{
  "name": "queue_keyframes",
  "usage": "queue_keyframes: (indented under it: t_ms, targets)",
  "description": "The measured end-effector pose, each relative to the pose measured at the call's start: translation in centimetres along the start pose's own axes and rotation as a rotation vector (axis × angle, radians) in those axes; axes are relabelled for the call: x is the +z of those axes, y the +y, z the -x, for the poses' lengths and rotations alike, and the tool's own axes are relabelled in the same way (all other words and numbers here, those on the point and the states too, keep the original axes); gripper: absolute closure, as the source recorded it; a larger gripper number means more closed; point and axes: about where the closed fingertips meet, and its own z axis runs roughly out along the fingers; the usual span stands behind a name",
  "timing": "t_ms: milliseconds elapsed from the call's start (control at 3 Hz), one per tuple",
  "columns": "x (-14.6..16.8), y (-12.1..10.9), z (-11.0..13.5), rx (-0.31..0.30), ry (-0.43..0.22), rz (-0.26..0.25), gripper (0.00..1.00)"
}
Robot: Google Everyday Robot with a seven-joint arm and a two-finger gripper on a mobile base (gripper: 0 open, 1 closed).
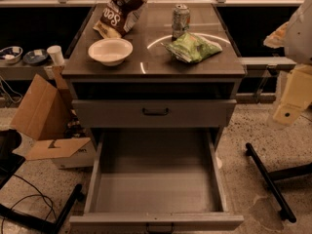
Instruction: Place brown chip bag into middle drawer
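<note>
The grey cabinet [146,62] is standing to the left of the gripper [290,108] in the camera view, taking up the middle of the scene. The middle drawer [156,191] is standing pulled out toward the camera, lower than the gripper and to its left, showing a bare flat floor between tall side walls. Above it, the closed drawer front [107,113] with a black bar handle is sitting at about the gripper's height, off to its left. A cardboard box [41,111] with open flaps is leaning on the floor on the far side of the cabinet from the gripper.

The gripper is hanging at the right edge of the view, beside the cabinet and well apart from everything on top of it, holding nothing that shows; whether it is spread or closed I cannot tell.

The brown chip bag [119,11] is lying at the back left of the cabinet top, higher in the view than the gripper and far to its left, outside the middle drawer. The green chip bag [192,48] is lying nearer the gripper, on the right half of the top. The white bowl [110,50] is sitting in front of the brown chip bag. The soda can [181,19] is standing upright just behind the green chip bag.
</note>
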Motion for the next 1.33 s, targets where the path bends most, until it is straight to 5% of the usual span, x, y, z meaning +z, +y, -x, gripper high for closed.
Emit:
queue_keyframes:
  t_ms: [333, 667, 1333]
  targets:
    - [0.0, 0.0, 0.0, 0.0, 0.0, 0.0, 0.0]
    - [-0.1, -2.9, 1.8, -0.074, -0.016, -0.056, 0.0]
    - [0.9, -12.5, 12.6, -0.355, 0.014, -0.256, 0.0]
